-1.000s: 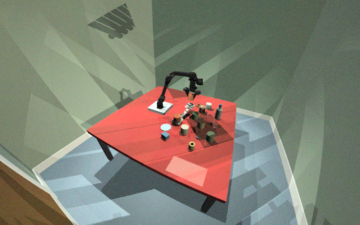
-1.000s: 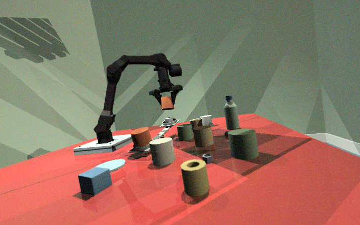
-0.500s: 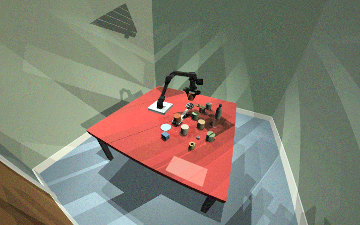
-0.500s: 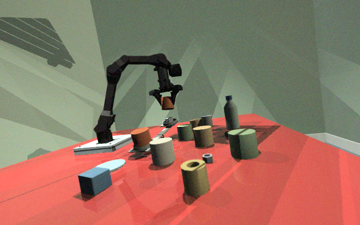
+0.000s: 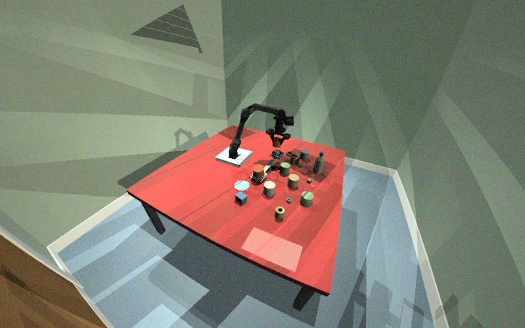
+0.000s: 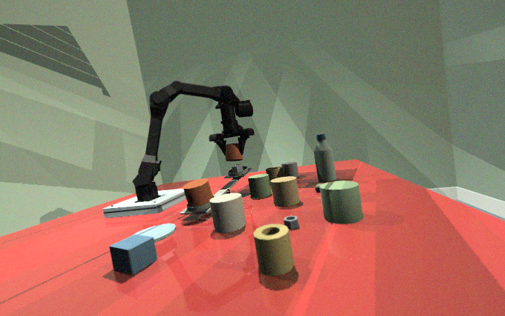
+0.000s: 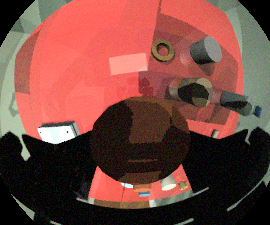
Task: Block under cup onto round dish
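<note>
My gripper (image 5: 278, 139) (image 6: 233, 148) is shut on an orange cup (image 5: 277, 142) (image 6: 234, 154) (image 7: 140, 141), held mouth down in the air above the balance's far end. A small dark grey block (image 5: 276, 153) (image 6: 237, 168) shows on the far pan, uncovered, below the held cup. The other orange cup (image 5: 258, 170) (image 6: 198, 192) stands on the near end of the balance beam (image 5: 271, 164) (image 6: 230, 183). The pale blue round dish (image 5: 241, 186) (image 6: 164, 231) lies beside that near end, with nothing on it. The held cup hides the far pan in the wrist view.
A white cylinder (image 5: 269, 188) (image 6: 227, 214) stands near the dish and near pan. A blue box (image 5: 241, 198) (image 6: 133, 254) is in front of the dish. Green and tan cylinders stand right of the beam. A bottle (image 5: 318, 164) (image 6: 325, 163) and grey cylinder (image 5: 304, 154) (image 6: 289, 169) (image 7: 206, 50) are farther right.
</note>
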Motion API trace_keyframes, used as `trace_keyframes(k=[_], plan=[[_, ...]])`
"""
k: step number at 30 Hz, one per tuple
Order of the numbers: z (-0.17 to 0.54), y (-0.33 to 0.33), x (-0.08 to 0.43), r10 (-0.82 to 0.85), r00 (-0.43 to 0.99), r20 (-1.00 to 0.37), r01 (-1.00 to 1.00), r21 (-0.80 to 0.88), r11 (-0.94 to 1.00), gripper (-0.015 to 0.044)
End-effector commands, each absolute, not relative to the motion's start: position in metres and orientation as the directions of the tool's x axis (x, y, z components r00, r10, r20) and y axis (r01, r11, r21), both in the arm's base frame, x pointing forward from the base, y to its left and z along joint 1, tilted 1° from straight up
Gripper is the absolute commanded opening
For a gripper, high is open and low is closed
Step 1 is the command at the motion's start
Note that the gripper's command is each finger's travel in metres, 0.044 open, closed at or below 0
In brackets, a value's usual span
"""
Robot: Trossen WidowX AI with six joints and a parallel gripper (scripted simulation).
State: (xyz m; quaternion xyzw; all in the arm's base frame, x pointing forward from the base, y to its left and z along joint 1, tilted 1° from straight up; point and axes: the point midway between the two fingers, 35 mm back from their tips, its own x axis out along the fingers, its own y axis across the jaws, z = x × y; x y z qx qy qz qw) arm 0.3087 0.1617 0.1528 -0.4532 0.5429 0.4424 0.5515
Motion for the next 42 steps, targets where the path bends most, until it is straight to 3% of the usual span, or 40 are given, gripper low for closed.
trace_keyframes(k=[1,30,42], plan=[[0.149,0.171,0.303,0.002,0.031,-1.0,-0.979,-0.03,0.202,0.0],[0.09,0.225,0.239,0.011,0.031,-0.999,-0.979,-0.029,0.201,0.0],[0.062,0.227,0.238,0.011,0.031,-0.999,-0.979,-0.029,0.201,0.0]])
